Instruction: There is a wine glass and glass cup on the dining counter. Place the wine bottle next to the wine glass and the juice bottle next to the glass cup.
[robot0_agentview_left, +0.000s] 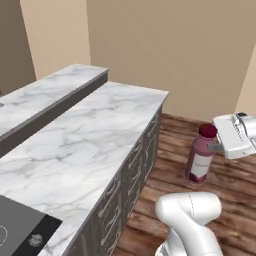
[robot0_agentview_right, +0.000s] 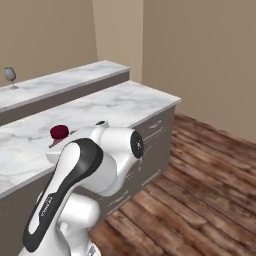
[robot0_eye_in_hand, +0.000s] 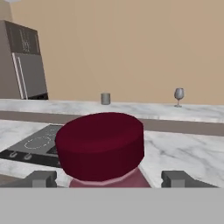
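Kitchen: juice bottle (robot0_agentview_left: 201, 154) pale label, unreadable.

No legible txt — labels blurred

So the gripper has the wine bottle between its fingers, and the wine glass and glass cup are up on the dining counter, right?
Not the wine bottle. The hand view shows the red cap of the juice bottle between the fingers of the gripper. The wine glass and glass cup do stand on the dining counter.
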